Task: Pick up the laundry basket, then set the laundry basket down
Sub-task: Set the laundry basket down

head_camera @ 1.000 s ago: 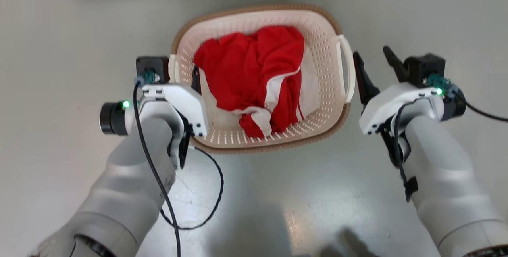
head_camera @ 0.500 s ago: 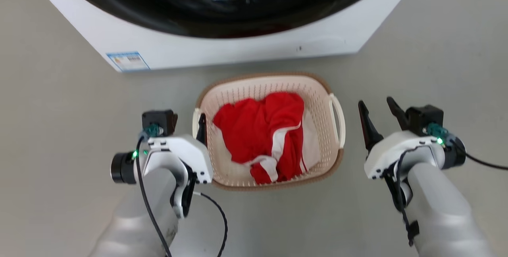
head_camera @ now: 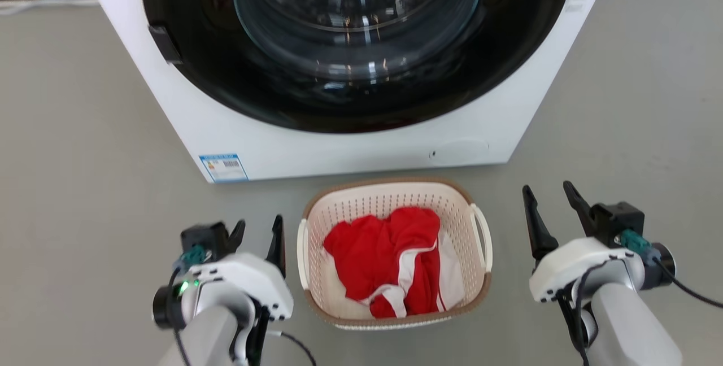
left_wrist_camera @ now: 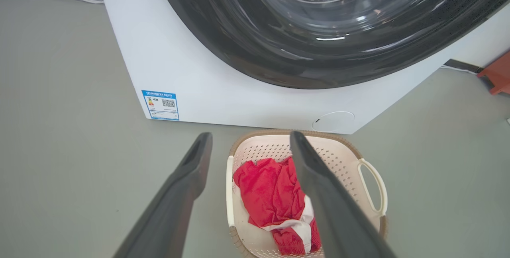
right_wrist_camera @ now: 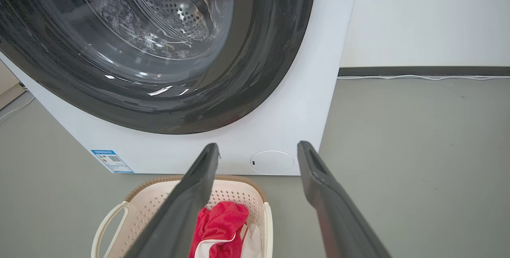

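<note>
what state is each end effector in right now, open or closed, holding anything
Left end effector: open, holding nothing, just left of the basket.
Right end effector: open, holding nothing.

Bright, even light — glare streaks on the washer glass.

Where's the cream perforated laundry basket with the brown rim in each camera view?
Head view: cream-white perforated plastic laundry basket bottom centre.
Left wrist view: basket bottom, right of centre.
Right wrist view: basket bottom left.
Shared landmark: blue label on the white washing machine.
</note>
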Robot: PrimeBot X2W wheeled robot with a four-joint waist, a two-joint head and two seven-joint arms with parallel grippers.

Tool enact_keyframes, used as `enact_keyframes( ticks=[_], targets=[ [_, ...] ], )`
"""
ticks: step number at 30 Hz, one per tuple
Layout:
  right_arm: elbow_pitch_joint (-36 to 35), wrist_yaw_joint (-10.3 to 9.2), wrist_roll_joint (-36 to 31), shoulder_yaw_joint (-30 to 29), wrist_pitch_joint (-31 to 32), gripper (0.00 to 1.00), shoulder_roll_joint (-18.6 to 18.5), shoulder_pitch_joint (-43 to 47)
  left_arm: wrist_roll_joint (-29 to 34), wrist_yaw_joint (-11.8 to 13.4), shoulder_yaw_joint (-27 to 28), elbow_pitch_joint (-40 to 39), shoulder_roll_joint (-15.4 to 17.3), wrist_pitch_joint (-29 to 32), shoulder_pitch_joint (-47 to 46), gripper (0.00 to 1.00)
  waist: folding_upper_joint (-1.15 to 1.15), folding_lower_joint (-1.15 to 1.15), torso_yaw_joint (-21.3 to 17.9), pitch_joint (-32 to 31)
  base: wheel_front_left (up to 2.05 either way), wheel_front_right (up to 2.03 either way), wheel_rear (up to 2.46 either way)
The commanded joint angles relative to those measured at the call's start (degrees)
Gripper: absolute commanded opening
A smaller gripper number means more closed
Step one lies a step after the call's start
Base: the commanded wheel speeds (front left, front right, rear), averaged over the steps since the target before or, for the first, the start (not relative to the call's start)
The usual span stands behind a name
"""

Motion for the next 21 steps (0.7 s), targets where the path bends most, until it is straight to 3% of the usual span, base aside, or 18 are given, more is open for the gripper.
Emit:
enact_keyframes(
  ticks=[1, 15, 21],
  targets=[
    [-2.3, 0.35, -0.8, 0.9, -0.8, 1.0, -0.1, 1.1, 0.8, -0.6, 3.0, -2.0, 1.2, -0.3, 1.0, 1.0, 0.0, 0.0, 0.4, -2.5, 0.0, 0.0, 0.0],
    [-12.5, 0.35, 1.2, 1.8, -0.8, 1.0, -2.6, 11.6, 7.2, -1.4, 15.2, -10.8, 1.2, -0.3, 13.3, 1.0, 0.0, 0.0, 1.1, -9.9, 0.0, 0.0, 0.0],
    [-17.2, 0.35, 1.5, 1.7, -0.8, 1.0, -3.0, 16.2, 10.8, -3.1, 19.9, -15.3, 1.6, -0.3, 17.9, 1.0, 0.0, 0.0, 1.1, -11.4, 0.0, 0.0, 0.0]
  ],
)
